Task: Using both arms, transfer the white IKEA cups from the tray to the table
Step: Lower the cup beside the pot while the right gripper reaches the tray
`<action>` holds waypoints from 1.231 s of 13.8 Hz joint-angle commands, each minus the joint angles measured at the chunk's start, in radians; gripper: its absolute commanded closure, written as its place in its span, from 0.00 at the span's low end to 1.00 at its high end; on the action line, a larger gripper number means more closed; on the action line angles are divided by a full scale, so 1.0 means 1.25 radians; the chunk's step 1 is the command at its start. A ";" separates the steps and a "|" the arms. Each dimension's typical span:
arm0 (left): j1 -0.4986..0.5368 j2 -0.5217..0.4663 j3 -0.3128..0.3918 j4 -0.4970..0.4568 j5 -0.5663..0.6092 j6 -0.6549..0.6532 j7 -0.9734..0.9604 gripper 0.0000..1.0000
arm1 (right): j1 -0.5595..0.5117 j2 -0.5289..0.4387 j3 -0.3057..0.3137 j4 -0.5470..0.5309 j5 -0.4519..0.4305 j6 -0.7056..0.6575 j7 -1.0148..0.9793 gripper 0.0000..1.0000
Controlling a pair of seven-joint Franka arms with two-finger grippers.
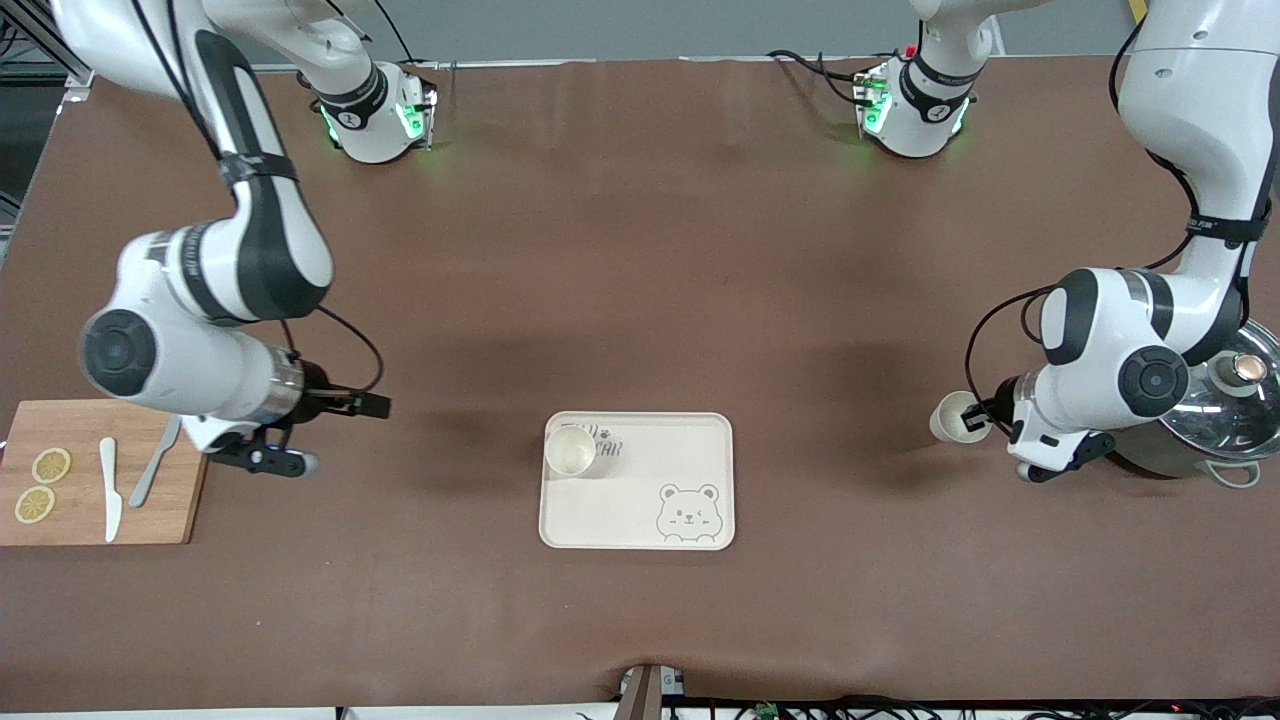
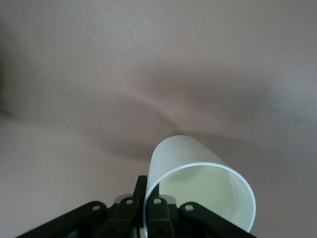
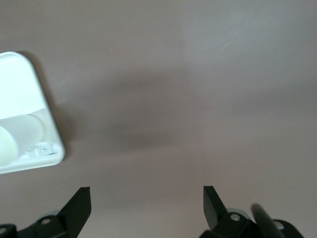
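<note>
One white cup [image 1: 570,450] stands upright on the bear-printed tray [image 1: 690,440], in the tray's corner toward the right arm's end, farther from the front camera. It also shows in the right wrist view [image 3: 10,144]. My left gripper [image 1: 978,420] is shut on the rim wall of the second white cup [image 1: 950,415], one finger inside and one outside. It holds the cup tilted over the bare table beside the pot. In the left wrist view the cup [image 2: 193,173] sits at the left gripper [image 2: 147,194]. My right gripper [image 1: 372,405] is open and empty over the table between the cutting board and the tray, as its own view shows [image 3: 146,198].
A grey-green pot with a glass lid [image 1: 1225,400] stands at the left arm's end, partly under the left arm. A wooden cutting board [image 1: 80,520] at the right arm's end carries two lemon slices [image 1: 42,485], a white knife [image 1: 110,488] and a grey knife [image 1: 155,462].
</note>
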 commanded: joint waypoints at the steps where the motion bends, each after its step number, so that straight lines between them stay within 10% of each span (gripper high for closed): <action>1: 0.056 0.004 -0.036 -0.018 -0.080 0.027 0.087 1.00 | 0.081 0.037 -0.007 -0.003 0.051 0.086 0.191 0.00; 6: 0.053 0.006 -0.049 -0.033 -0.081 0.047 0.092 1.00 | 0.165 0.143 -0.007 0.007 0.080 0.287 0.327 0.00; 10: 0.047 0.015 -0.057 -0.043 -0.083 0.075 0.092 0.97 | 0.166 0.180 -0.007 0.043 0.232 0.302 0.369 0.00; 11: 0.048 0.017 -0.056 -0.043 -0.083 0.075 0.092 0.69 | 0.176 0.185 -0.007 0.043 0.240 0.302 0.371 0.00; 12: 0.048 0.017 -0.057 -0.043 -0.083 0.075 0.092 0.18 | 0.181 0.186 -0.007 0.048 0.240 0.302 0.382 0.00; 13: 0.047 0.014 -0.057 -0.043 -0.083 0.074 0.092 0.00 | 0.185 0.191 -0.007 0.053 0.239 0.302 0.392 0.00; 17: 0.055 -0.057 -0.058 -0.036 -0.083 0.000 0.093 0.00 | 0.223 0.223 -0.011 0.074 0.226 0.330 0.395 0.11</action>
